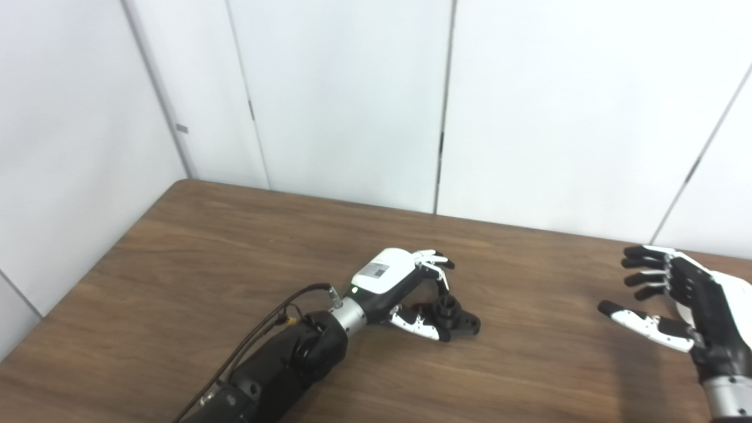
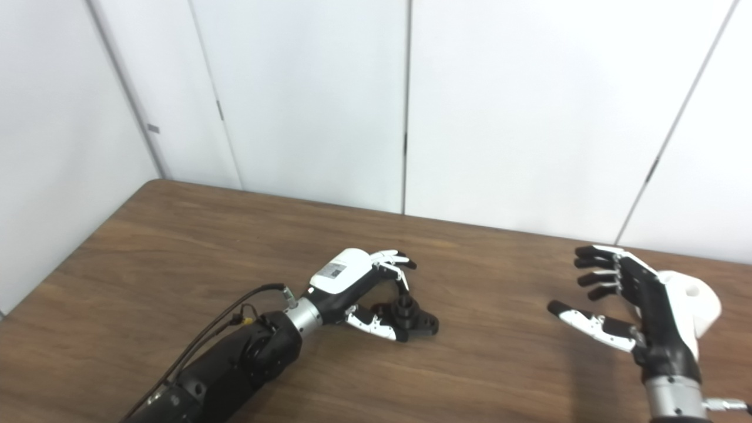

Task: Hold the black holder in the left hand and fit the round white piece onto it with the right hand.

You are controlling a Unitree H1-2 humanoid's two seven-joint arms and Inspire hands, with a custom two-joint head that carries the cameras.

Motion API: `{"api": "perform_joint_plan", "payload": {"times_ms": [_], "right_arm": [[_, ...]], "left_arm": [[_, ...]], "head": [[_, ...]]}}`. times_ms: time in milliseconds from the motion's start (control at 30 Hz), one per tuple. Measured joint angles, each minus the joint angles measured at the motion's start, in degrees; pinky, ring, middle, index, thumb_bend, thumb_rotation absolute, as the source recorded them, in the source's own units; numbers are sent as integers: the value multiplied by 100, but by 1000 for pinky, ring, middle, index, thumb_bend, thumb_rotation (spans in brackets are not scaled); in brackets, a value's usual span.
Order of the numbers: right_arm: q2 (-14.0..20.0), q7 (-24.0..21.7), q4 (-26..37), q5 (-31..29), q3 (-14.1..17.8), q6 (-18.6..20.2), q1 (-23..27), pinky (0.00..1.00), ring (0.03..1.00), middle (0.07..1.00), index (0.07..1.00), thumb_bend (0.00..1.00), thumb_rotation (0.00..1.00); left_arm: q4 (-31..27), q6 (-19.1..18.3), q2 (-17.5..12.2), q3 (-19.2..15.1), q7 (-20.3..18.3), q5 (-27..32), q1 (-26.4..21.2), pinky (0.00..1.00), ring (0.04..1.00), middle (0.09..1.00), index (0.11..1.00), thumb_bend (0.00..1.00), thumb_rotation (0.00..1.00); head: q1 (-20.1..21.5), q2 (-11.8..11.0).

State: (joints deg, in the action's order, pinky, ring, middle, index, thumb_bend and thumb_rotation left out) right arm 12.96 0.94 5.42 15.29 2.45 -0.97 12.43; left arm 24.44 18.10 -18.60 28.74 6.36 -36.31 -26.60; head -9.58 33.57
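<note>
Item 1, left hand (image 1: 405,288): reaches in over the wooden table (image 1: 176,264) from the lower left, back of the hand turned up, a small printed label on its white shell. Fingers (image 1: 432,261) curl downward over the far side of the black holder (image 1: 455,314); thumb (image 1: 417,323) lies low along the near side. The hand is cupped loosely around the holder; whether the fingers actually press on it cannot be told from either view.

Item 2, black holder: sits on the table directly beneath the left hand's fingertips, between fingers and thumb. It has a short upright round post and a flat base that sticks out past the thumb tip, on the side toward the right hand.

Item 3, right hand (image 2: 631,305): well apart from the left hand, raised near the right edge, palm facing the left hand. Fingers (image 2: 596,273) are spread and only slightly bent, thumb (image 2: 581,323) extended below them; it holds nothing.

Item 4, round white piece: partly hidden in both views. A white rounded shape (image 2: 699,305) shows just behind the right hand, and this is the piece, not the hand's own shell.

Item 5, surroundings: white wall panels (image 1: 352,88) behind the table's far edge.
</note>
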Motion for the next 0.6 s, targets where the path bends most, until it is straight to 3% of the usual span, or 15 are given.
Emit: {"api": "perform_joint_plan", "payload": {"times_ms": [167,433,600], "right_arm": [[-37,92,24,157,-54,-11,5,472,582,658,667,568,10],[-187,122,54,242,-141,15,51,466,580,660,670,566,44],[-225,127,82,349,-161,64,119,455,570,656,671,569,88]], "left_arm": [[5,78,29,247,-9,-5,-61,718,906,843,487,521,77],[10,101,26,355,-60,-1,-97,721,896,846,488,521,78],[73,112,-29,426,-60,-3,-152,741,903,852,490,520,81]], "head": [[413,114],[1158,246],[1379,272]]}}
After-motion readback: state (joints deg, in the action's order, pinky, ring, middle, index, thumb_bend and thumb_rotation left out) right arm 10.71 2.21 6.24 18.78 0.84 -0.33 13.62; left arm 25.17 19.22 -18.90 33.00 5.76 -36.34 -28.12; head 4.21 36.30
